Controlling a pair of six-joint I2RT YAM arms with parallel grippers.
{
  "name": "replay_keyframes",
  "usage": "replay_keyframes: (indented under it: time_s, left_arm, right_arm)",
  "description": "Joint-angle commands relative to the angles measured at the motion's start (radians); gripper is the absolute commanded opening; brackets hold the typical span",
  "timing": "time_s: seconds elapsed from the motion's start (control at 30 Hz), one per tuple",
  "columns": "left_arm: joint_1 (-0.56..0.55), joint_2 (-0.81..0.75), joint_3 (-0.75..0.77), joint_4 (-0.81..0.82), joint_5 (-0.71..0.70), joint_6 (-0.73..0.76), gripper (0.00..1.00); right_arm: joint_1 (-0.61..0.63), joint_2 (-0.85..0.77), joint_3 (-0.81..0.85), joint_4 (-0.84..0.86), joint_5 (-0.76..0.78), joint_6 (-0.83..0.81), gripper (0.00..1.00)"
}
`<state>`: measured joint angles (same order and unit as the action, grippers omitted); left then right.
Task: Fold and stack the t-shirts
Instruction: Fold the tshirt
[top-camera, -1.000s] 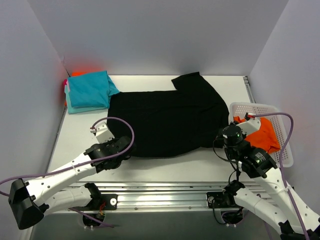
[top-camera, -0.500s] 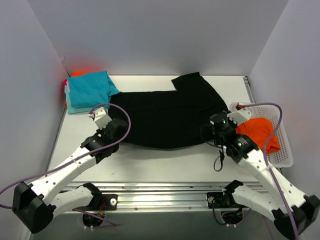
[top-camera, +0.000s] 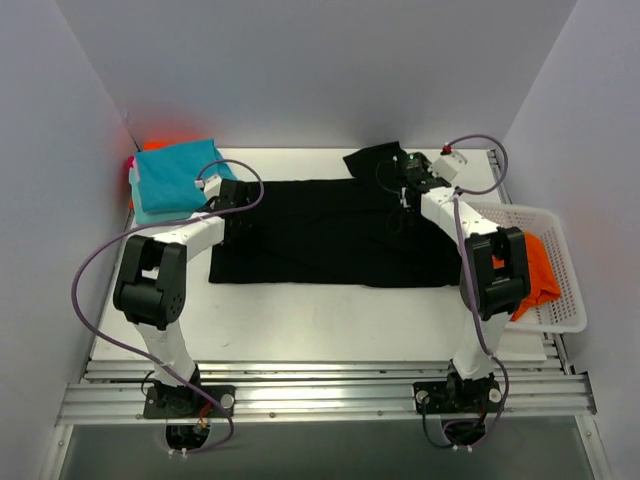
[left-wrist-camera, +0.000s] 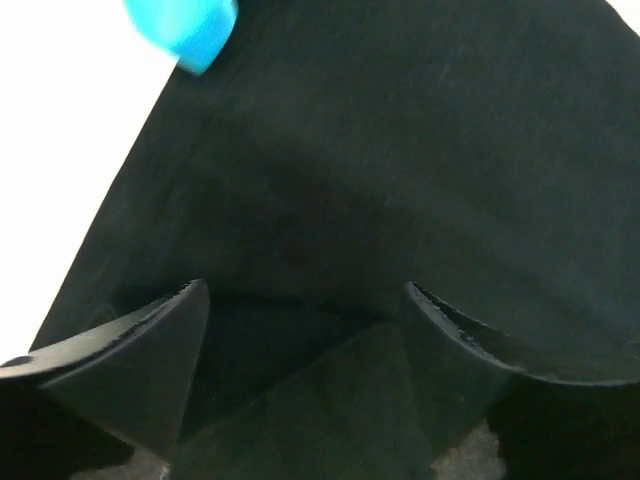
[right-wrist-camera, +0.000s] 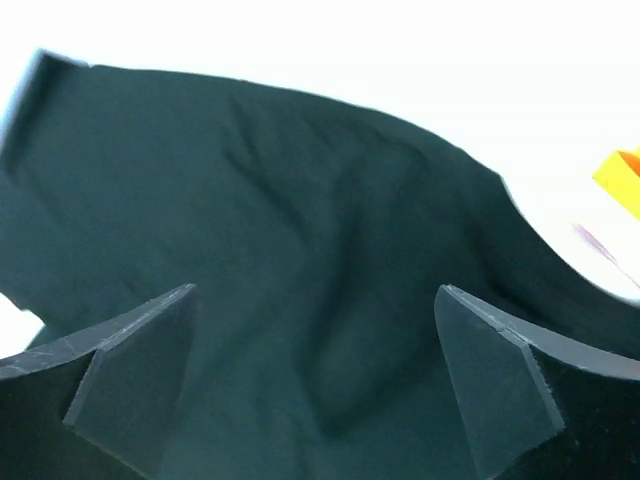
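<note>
the black t-shirt (top-camera: 320, 240) lies flat across the middle of the table (top-camera: 300, 320) as a wide rectangle. its near edge is straight, and one sleeve pokes out past the far edge on the right. the teal t-shirts (top-camera: 172, 178) sit stacked in the far left corner, just beside the black one, with a pink edge (top-camera: 132, 172) showing under them. the orange t-shirt (top-camera: 538, 268) lies in the white basket (top-camera: 560, 315) on the right.

a broad strip of bare table runs between the black shirt's near edge and the front rail.

the left gripper (left-wrist-camera: 305, 290) hangs over the shirt's far left part, jaws spread wide with only cloth below. the right gripper (right-wrist-camera: 315, 290), over the far right part near the sleeve, is equally wide and holds nothing.

the right arm covers the shirt's right edge, so whether it touches the basket cannot be told. both wrist views are blurred.
</note>
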<state>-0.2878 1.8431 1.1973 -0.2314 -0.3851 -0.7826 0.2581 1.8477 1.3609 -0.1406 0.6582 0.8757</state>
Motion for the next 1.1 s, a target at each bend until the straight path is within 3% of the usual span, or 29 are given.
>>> replay_keyframes:
  time_s: [0.0, 0.13, 0.23, 0.43, 0.53, 0.73, 1.07]
  left_arm:
    - [0.015, -0.050, 0.076, 0.056, 0.063, 0.036, 0.89]
    - [0.016, -0.152, 0.102, 0.005, 0.003, 0.072, 0.90]
    - [0.016, -0.272, 0.075, -0.020, -0.032, 0.091, 0.90]
    - [0.006, -0.439, -0.090, 0.065, -0.035, 0.089, 0.89]
    - [0.006, -0.456, -0.151, 0.102, -0.031, 0.085, 0.89]
    - [0.010, -0.417, -0.186, 0.156, -0.011, 0.103, 0.89]
    - [0.019, -0.341, -0.169, 0.188, 0.060, 0.112, 0.88]
  right_arm:
    - [-0.023, 0.034, 0.177, -0.093, 0.086, -0.018, 1.00]
    - [-0.022, -0.014, 0.228, -0.102, 0.136, -0.064, 1.00]
    - [-0.011, -0.099, 0.176, -0.048, 0.097, -0.107, 1.00]
    - [0.021, -0.273, -0.165, 0.175, -0.205, -0.126, 1.00]
    - [0.032, -0.323, -0.334, 0.265, -0.206, -0.113, 0.98]
    - [0.030, -0.349, -0.483, 0.242, -0.178, -0.023, 0.95]
    - [-0.002, -0.268, -0.480, 0.231, -0.052, -0.020, 0.93]
